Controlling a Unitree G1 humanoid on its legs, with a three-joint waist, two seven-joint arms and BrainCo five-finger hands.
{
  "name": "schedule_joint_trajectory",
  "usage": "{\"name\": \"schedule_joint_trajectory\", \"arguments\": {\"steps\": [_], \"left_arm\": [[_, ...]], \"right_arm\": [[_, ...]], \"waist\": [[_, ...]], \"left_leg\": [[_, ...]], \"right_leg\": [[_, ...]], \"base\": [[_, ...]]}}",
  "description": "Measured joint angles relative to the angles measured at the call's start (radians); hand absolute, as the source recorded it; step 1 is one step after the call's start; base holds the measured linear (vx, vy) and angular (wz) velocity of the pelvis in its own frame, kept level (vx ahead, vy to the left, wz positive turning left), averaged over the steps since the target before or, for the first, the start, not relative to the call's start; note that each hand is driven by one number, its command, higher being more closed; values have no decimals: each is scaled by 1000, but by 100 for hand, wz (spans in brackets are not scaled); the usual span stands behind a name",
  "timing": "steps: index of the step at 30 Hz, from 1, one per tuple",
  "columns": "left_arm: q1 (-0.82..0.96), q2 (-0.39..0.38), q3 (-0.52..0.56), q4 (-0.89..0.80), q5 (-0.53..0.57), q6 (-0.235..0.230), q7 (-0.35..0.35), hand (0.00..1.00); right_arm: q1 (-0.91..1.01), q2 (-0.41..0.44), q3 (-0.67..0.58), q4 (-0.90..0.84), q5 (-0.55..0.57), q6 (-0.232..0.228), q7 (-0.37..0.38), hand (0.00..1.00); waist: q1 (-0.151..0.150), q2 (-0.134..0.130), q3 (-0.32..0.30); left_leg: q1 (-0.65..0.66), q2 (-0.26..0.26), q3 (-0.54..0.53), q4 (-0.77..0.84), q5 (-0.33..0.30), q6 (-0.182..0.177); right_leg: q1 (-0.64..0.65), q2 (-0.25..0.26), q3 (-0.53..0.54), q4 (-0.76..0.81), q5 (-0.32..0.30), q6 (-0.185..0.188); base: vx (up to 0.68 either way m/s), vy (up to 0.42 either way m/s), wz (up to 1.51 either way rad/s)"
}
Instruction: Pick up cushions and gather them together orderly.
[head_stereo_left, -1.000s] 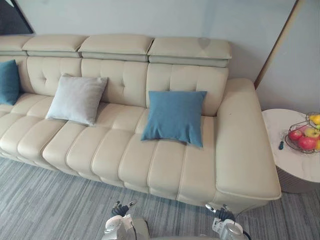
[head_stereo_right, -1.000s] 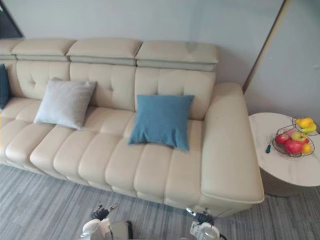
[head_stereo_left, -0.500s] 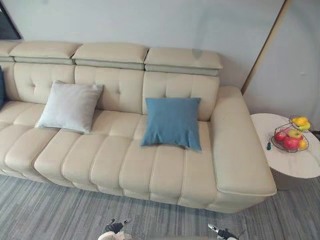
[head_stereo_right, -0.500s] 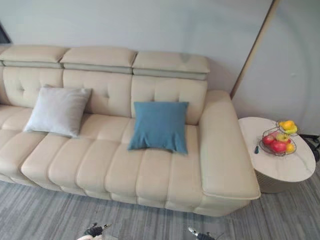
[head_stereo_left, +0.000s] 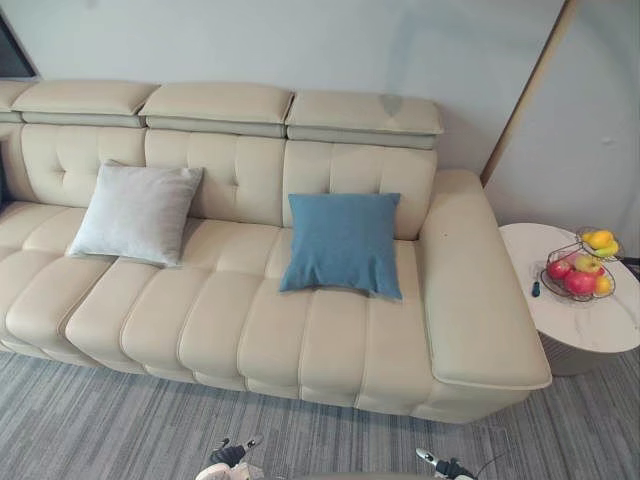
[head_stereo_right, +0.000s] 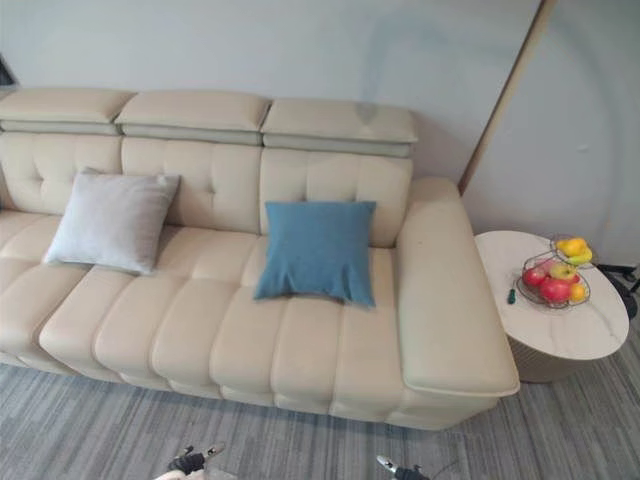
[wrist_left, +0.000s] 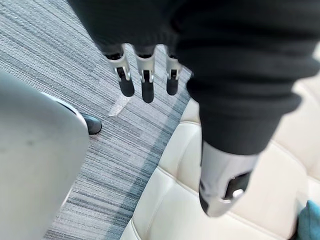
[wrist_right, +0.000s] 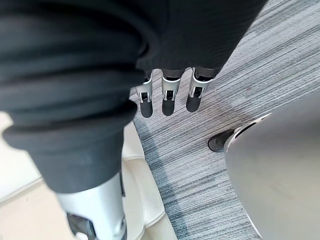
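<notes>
Left wrist view gives me the left robot hand (wrist_left: 146, 84) with its fingers straight and apart from the thumb (wrist_left: 222, 186), nothing in its grasp. It hangs over the grey striped carpet (wrist_left: 60, 55), right by the front edge of the cream sofa (wrist_left: 175, 200). On the right wrist view the right robot hand (wrist_right: 168, 98) reads the same to me: fingers straight and loose, thumb off to one side, holding nothing, above carpet with the sofa's edge beside it. From the head camera I see both robot hands low at the very bottom of the picture, over the carpet in front of the sofa, clear of the seat.

Moving out to the sofa, I have three cushions on it, one of them a blue one at the far left edge. The other blue cushion (head_stereo_left: 342, 243) stands on the seat, leaning back against the backrest, just beside the right armrest (head_stereo_left: 475, 290). The light grey cushion (head_stereo_left: 135, 212) leans on the backrest further to the left, tilted a little, well apart from the blue one with bare seat between them. Neither robot hand touches any cushion.

Past the right armrest stands a round pale side table (head_stereo_left: 590, 328). On it sits a wire basket (head_stereo_left: 583, 270) with red and yellow fruit, and a small dark object (head_stereo_left: 537, 290) lies just beside the basket.
</notes>
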Motion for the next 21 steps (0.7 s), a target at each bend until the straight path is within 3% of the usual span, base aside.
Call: {"name": "schedule_joint_trajectory", "arguments": {"steps": [7, 10, 11, 12, 14, 16, 18, 19, 21], "left_arm": [[-18, -5, 37, 20, -18, -5, -9, 0], [-30, -9, 39, 27, -18, -5, -7, 0], [-34, -11, 39, 27, -18, -5, -8, 0], [-35, -9, 40, 24, -18, -5, -8, 0], [-39, -8, 25, 14, -19, -7, -7, 0], [-37, -20, 17, 16, -20, -9, -8, 0], [-38, -24, 10, 17, -21, -13, -9, 0], [-34, -26, -7, 18, -23, -17, -15, 0], [-35, -22, -5, 18, -32, -18, -26, 0]], "right_arm": [[-3, 13, 24, -11, 27, 5, -9, 0], [-13, 10, 55, -42, 37, 4, -10, 0], [-41, 13, 61, -43, 37, 3, -10, 0], [-50, 19, 61, -42, 37, 2, -10, 0], [-58, 27, 22, -51, 35, 4, -12, 0], [-51, 22, -6, -72, 34, 3, -17, 0], [-49, 13, -26, -70, 35, 2, -18, 0], [-52, 1, -42, -57, 35, 2, -18, 0], [-53, -2, -60, -42, 36, 2, -19, 0]], "waist": [[0, -5, 7], [2, 5, 19], [7, 20, 27], [9, 19, 27], [-1, 22, 41], [-4, 38, 52], [-12, 44, 53], [-9, 54, 59], [-10, 45, 70]], "left_leg": [[40, 46, 175, 55, -71, -21], [38, 80, 302, 78, -91, -24], [23, 108, 373, 89, -90, -23], [19, 113, 400, 99, -91, -23], [42, 112, 520, 110, -91, -23], [88, 111, 558, 109, -91, -24], [106, 110, 555, 109, -89, -26], [111, 124, 551, 136, -84, -35], [67, 175, 535, 290, -88, -34]], "right_leg": [[-41, 51, 158, -12, 40, -16], [-118, 100, 184, -4, 111, -35], [-173, 121, 89, -3, 152, -74], [-185, 119, 40, 0, 156, -92], [-221, 19, -434, 154, 14, -152], [-210, -1, -529, 207, -14, -163], [-213, 30, -460, 208, -25, -157], [-228, 53, -416, 207, -44, -152], [-235, 72, -374, 204, -54, -160]], "base": [[21, 15, -85], [-29, -9, -144], [-21, -52, -144], [-39, -109, -177], [-27, -128, -135], [25, -140, -105], [60, -151, -94], [91, -224, -121], [72, -196, -88]]}}
